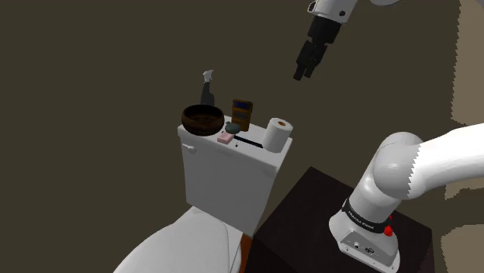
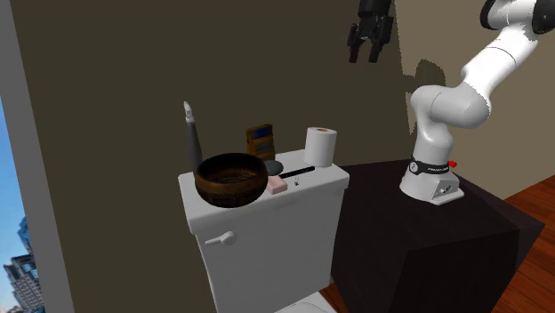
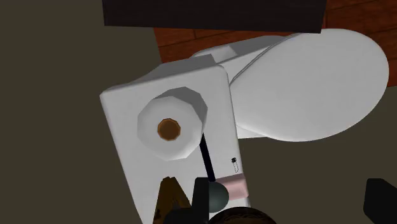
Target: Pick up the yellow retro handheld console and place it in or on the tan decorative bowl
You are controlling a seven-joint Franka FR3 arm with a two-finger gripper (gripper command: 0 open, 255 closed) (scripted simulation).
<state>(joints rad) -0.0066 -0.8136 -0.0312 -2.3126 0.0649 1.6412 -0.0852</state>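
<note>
claw [image 1: 304, 71] wide, empty, above toilet tank [image 1: 233, 171] | handheld console [image 1: 243, 113] upright at tank's rear | likely light, rigid, slick; pinch sides

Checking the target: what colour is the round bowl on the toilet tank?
Dark brown round bowl, clearest in the second exterior view.
</note>
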